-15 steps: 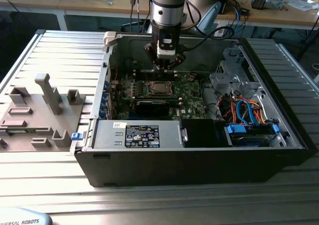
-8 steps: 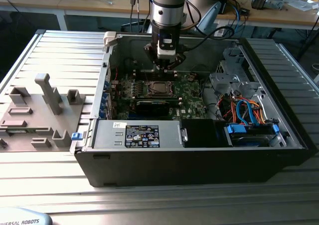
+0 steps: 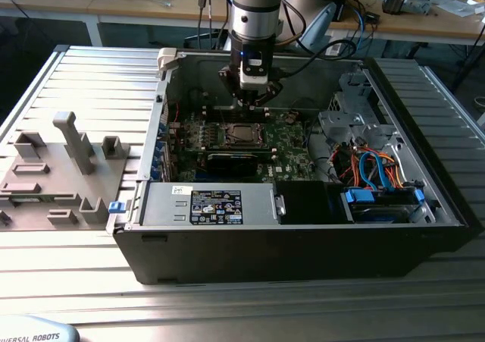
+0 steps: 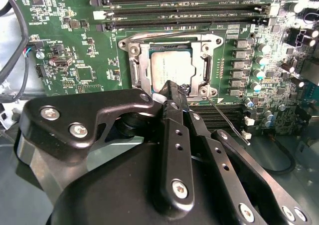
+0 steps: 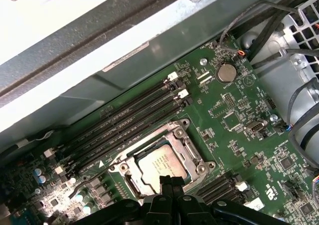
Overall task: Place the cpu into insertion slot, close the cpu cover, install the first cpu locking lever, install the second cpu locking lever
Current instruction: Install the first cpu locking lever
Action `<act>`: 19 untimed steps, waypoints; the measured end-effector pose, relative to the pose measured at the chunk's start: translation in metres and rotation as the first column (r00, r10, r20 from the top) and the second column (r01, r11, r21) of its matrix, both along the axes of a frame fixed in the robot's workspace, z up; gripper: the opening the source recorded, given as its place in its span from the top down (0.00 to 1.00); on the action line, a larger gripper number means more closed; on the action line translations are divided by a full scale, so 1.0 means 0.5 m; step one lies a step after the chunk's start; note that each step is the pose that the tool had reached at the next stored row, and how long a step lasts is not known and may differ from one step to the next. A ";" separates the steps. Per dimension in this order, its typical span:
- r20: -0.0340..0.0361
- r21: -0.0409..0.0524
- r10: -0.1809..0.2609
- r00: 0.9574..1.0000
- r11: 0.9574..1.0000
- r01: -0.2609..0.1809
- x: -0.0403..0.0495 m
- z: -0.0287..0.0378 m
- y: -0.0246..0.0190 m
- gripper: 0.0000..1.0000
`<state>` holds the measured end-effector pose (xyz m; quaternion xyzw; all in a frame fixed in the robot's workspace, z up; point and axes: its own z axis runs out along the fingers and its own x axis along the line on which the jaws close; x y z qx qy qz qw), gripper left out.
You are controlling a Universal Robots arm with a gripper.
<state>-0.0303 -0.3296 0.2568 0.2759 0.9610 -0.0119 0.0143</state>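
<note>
The cpu [image 4: 172, 68] lies flat in its socket on the green board, its silver top showing through the window of the cpu cover [image 4: 140, 65], which is down over it. In both wrist views my gripper [image 4: 173, 89] hovers at the socket's edge, fingers pressed together with nothing between them. A thin wire locking lever [image 4: 228, 121] sticks out diagonally from the socket corner beside the fingertips. Another lever [image 4: 159, 34] runs along the socket's far side by the memory slots. The first wrist view shows the cpu [image 5: 158, 164], the cover [image 5: 188, 146] and my gripper [image 5: 171, 181]. In the exterior view my gripper [image 3: 250, 99] hangs above the socket [image 3: 241, 134].
The open computer case [image 3: 303, 243] has a power supply [image 3: 216, 205] at the front and a drive cage with blue and orange cables [image 3: 375, 171] at the exterior view's right. Memory slots [image 4: 189, 8] flank the socket. Grey fixtures [image 3: 72, 141] stand outside at the exterior view's left.
</note>
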 end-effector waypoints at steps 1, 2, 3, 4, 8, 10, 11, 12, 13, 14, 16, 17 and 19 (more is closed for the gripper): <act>0.000 0.000 0.001 1.000 1.000 -0.001 0.000 0.000 0.0000 0.89; 0.000 0.000 0.003 1.000 1.000 -0.003 0.000 0.000 0.0000 0.89; 0.000 0.000 0.004 1.000 1.000 -0.004 0.000 0.000 0.0000 0.89; 0.000 0.000 0.005 1.000 1.000 -0.005 0.000 0.000 0.0000 0.89; 0.000 0.000 0.011 1.000 1.000 -0.011 0.000 0.000 0.0000 0.89; 0.000 0.000 0.014 1.000 1.000 -0.014 0.000 0.000 0.0000 0.89; 0.000 0.000 0.015 1.000 1.000 -0.015 0.000 0.000 0.0000 0.89; 0.000 0.000 0.017 1.000 1.000 -0.017 0.000 0.000 0.0000 0.89; 0.000 0.000 0.018 1.000 1.000 -0.018 0.000 0.000 0.0000 0.89; 0.000 0.000 0.019 1.000 1.000 -0.019 0.000 0.000 0.0000 0.89; 0.000 0.000 0.021 1.000 1.000 -0.021 0.000 0.000 0.0000 0.89; 0.000 0.000 0.022 1.000 1.000 -0.022 0.000 0.000 0.0000 0.89; 0.000 0.000 0.024 1.000 1.000 -0.024 0.000 0.000 0.0000 0.89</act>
